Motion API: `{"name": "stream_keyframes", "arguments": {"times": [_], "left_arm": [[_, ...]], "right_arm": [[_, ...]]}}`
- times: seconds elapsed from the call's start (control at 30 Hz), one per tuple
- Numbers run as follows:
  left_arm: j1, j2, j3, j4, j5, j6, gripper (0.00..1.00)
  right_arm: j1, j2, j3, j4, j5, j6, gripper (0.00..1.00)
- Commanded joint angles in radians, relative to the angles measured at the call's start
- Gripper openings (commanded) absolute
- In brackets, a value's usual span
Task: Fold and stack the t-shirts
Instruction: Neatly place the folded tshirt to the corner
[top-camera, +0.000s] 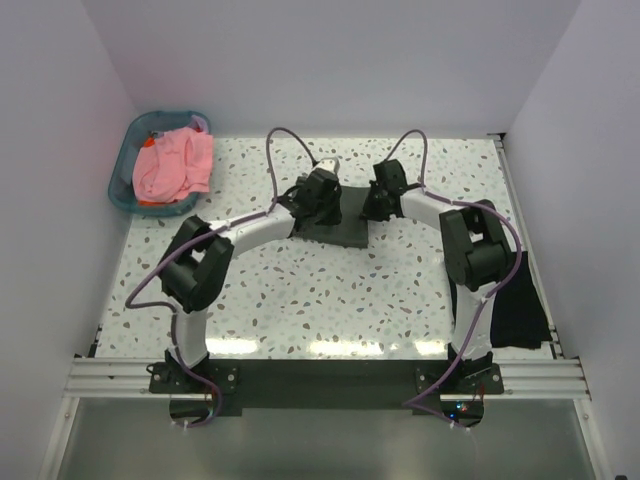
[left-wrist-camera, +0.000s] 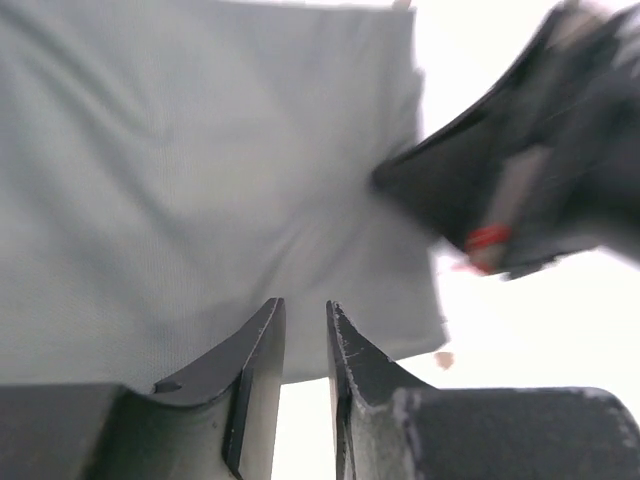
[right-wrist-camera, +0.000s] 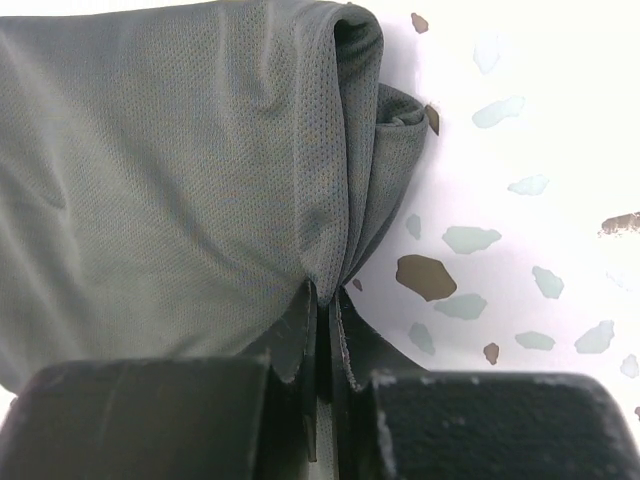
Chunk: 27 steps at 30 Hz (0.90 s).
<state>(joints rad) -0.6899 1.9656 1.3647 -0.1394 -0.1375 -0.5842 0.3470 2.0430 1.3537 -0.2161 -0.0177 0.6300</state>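
One folded grey shirt (top-camera: 345, 232) mid-tabletop (top-camera: 300, 300), one black shirt (top-camera: 520, 310) at its right edge, pink shirt (top-camera: 175, 165) heaped in one basket (top-camera: 122, 182), left arm (top-camera: 205, 265) and right arm (top-camera: 480, 245) bent inward, left gripper (left-wrist-camera: 303, 305) narrowly parted at the grey shirt's edge, right gripper (right-wrist-camera: 322, 290) pinching the middle of its right edge

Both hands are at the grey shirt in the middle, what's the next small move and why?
Probably lift the right hand slightly: it is shut on the bunched edge of the olive-grey shirt, which lies on the table. Whether the left hand grips the cloth is unclear.
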Motion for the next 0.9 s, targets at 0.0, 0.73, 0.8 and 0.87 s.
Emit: {"name": "stream_keyframes", "arguments": {"times": [0.0, 0.73, 0.8, 0.87], "left_arm": [[-0.002, -0.132, 0.100, -0.032, -0.050, 0.037, 0.29], [0.004, -0.413, -0.007, -0.080, -0.024, 0.047, 0.30], [0.004, -0.433, -0.015, -0.092, -0.022, 0.049, 0.30], [0.004, -0.451, -0.022, -0.100, -0.016, 0.053, 0.30]], "right_arm": [[0.004, 0.025, -0.007, -0.106, 0.114, -0.015, 0.00], [-0.046, 0.057, 0.249, -0.650, 0.511, 0.217, 0.00], [-0.051, 0.054, 0.304, -0.738, 0.614, 0.301, 0.00], [-0.065, 0.059, 0.350, -0.911, 0.703, 0.417, 0.00]]}}
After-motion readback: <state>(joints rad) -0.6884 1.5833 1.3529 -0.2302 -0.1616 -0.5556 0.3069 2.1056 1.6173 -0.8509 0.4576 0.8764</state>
